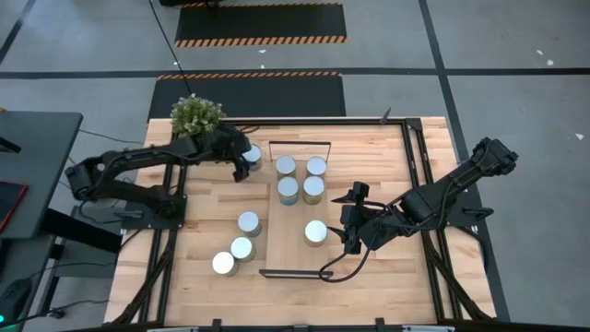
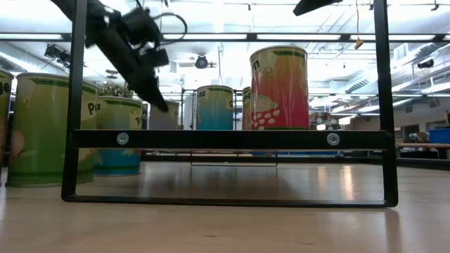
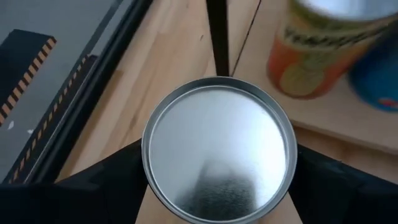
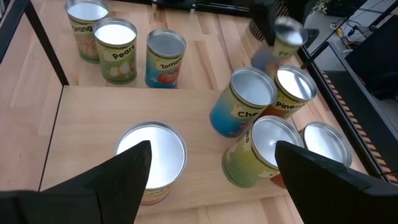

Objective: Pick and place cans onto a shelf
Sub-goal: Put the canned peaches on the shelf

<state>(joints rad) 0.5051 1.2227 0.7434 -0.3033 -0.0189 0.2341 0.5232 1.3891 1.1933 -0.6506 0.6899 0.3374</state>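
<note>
Here, left claw (image 1: 247, 159) closed around a can (image 3: 217, 148) beside the shelf (image 1: 297, 242), right claw (image 1: 348, 231) part-open, empty, by another can (image 1: 316, 232).

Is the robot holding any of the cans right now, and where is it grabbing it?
The left gripper has a can between its fingers, one on each side near the top rim. Whether it grips yet cannot be told. The right gripper holds nothing.

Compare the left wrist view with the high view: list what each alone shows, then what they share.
Left wrist only: the orange label of a neighbouring can, seen close.
High only: the potted plant, three cans off the shelf, the right gripper beside a lone can.
Both: the left gripper with its jaws around a silver-topped can at the shelf's edge.
</note>
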